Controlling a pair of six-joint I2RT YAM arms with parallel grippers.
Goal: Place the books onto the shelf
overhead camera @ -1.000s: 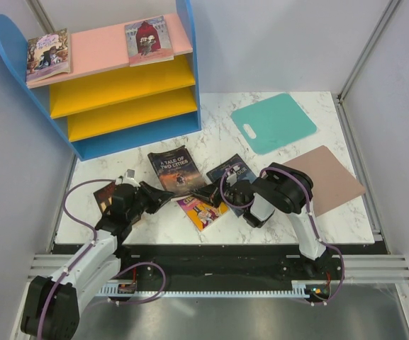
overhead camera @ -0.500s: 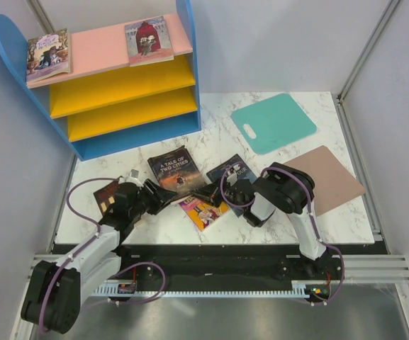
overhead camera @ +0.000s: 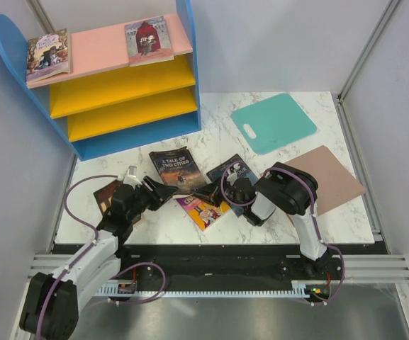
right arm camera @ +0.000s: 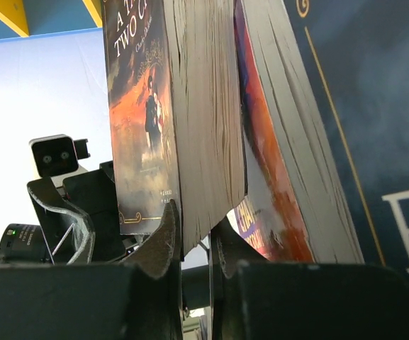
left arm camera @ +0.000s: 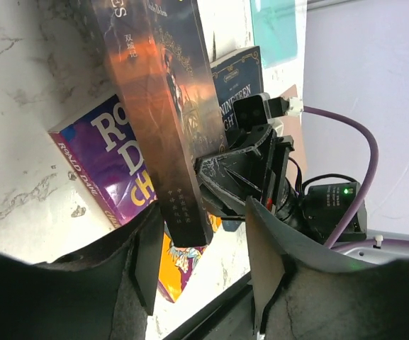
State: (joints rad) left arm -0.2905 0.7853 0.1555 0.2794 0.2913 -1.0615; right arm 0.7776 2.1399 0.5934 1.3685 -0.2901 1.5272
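While two paperbacks already lie flat on the pink top board of the shelf — a pale illustrated book at its left end, a dark red book near its right end — four books are yet to be shelved, so the task reads as roughly a third done. Items on the worktop: A Tale of Two Cities paperback, near the middle; navy Nineteen Eighty-Four, just to its right and partly under the right arm; purple-yellow Roald Dahl book, nearest the arms, between the two tools; dark brown book, at the left, partly hidden by the left arm. Yellow lower boards: nothing seen on them. Right tool: closed to a narrow gap, pinching the near edge of A Tale of Two Cities paperback, pages caught between the fingers. Left tool: jaws standing apart, set either side of the same book's near corner, neither finger visibly pressing on it — no grip there as yet. Whether the pinched edge is raised off the worktop cannot be told.
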